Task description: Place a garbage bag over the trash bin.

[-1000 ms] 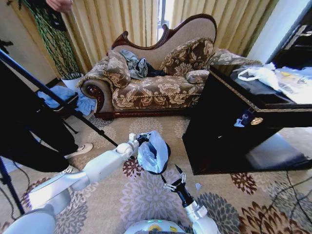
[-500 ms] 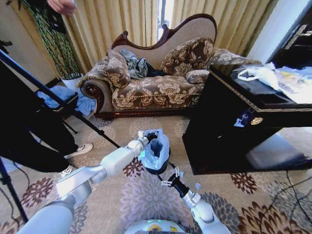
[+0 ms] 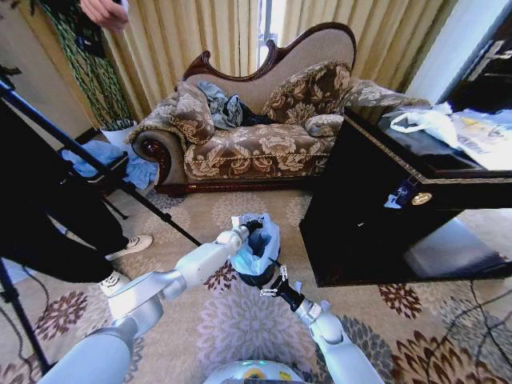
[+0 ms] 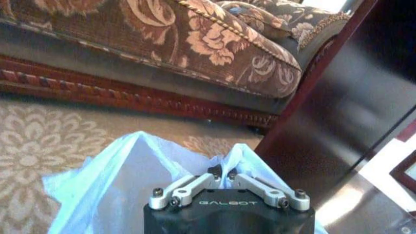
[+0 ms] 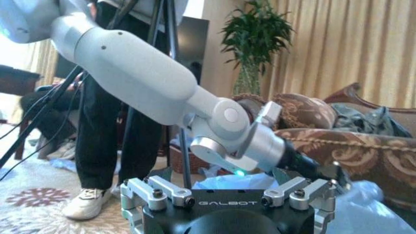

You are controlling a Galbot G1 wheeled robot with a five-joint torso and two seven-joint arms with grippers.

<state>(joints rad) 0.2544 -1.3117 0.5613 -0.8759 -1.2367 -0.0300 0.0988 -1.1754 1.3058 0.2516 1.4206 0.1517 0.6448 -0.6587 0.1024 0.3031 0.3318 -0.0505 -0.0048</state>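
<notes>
Plastic garbage bag (image 3: 258, 244), one, pinched by left claw (image 3: 253, 228); right claw (image 3: 274, 286) apart; one trash bin (image 3: 258, 278).

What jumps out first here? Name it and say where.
The pale garbage bag draped into the black trash bin on the floral carpet, pinched at its edge by the left gripper. The right gripper hangs open just beside the bin. Behind them stands an ornate patterned sofa.

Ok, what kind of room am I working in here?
Probably a furnished living room or hotel suite: ornate floral sofa, patterned carpet, long curtains, dark wooden cabinet.
</notes>
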